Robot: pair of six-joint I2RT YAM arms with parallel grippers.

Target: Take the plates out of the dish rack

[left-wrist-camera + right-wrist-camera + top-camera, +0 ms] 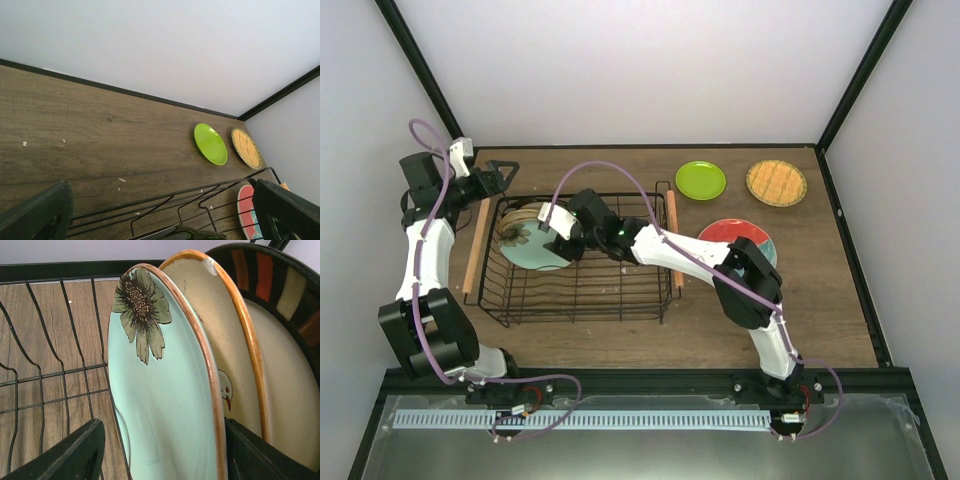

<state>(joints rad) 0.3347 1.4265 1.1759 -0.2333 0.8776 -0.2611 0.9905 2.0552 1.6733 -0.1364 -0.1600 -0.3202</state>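
Observation:
The black wire dish rack stands at the table's left middle. Three plates stand on edge at its left end: a pale teal flowered plate, a beige plate behind it and a cream plate with a dark striped rim. My right gripper is open and straddles the teal plate, with one finger between the teal and beige plates. My left gripper is open and empty above the rack's far left corner. The lime-green plate, orange plate and red plate lie on the table.
The rack has a wooden rod handle on its left side and on its right side. The right arm partly covers the red plate. In the left wrist view the rack's far rim runs below the green plate and orange plate.

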